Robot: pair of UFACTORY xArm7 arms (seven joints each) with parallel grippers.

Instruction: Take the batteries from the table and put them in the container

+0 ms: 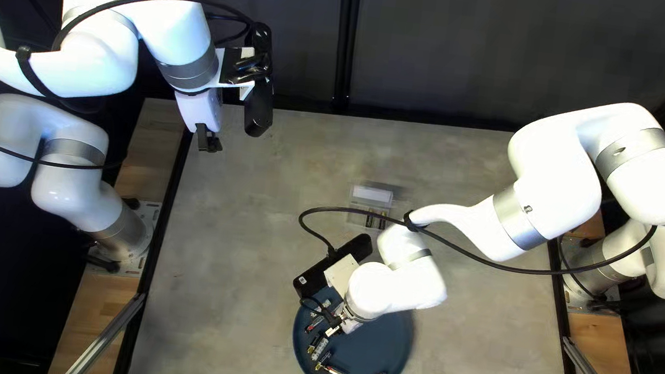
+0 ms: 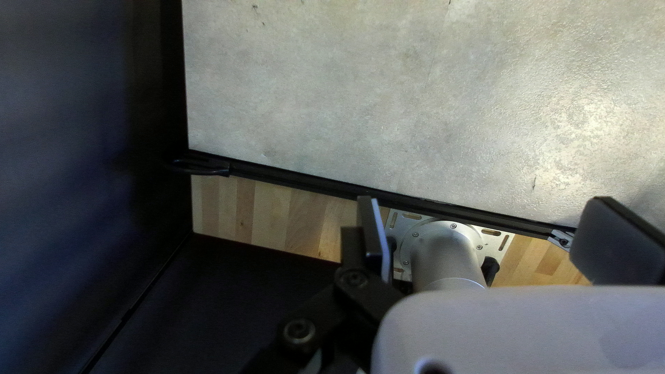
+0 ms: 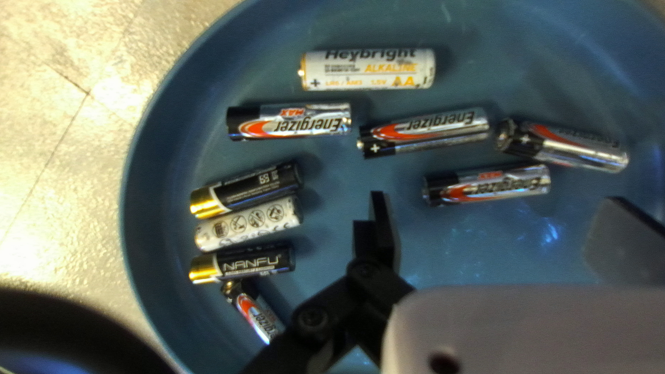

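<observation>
**Right gripper (image 3: 497, 202) hanging open over batteries (image 3: 289, 123) still to be boxed**

The step in hand is seemingly the choosing and lining up of a battery. The batteries are lying in a blue plate (image 1: 391, 346) rather than directly on the grey surface (image 1: 236, 285). In the top left view they are mostly spreading along the plate's seven-to-ten o'clock side, and the right gripper is hovering near its ten o'clock. The clear container (image 1: 372, 194) is sitting at twelve o'clock from the plate. Dark shapes are showing in it, too small to name.

The right jaws are standing wide apart, gripping nothing. In the right wrist view, one red-striped battery (image 3: 487, 185) is lying just ahead of the gap, its length running from one jaw toward the other; two more are resting close beyond it. A black-and-gold one (image 3: 242, 264) is lying beside a white one (image 3: 248, 223), outside the gap.

If that red-striped battery is the target, the next move is calling for a wrist turn so the jaws are straddling its narrow width, then a low descent and a squeeze. The near neighbours could be getting nudged or rolled.

The left gripper (image 2: 485, 211) is waiting between ten and eleven o'clock from the plate in the top left view, its jaws also parted and holding nothing.
</observation>
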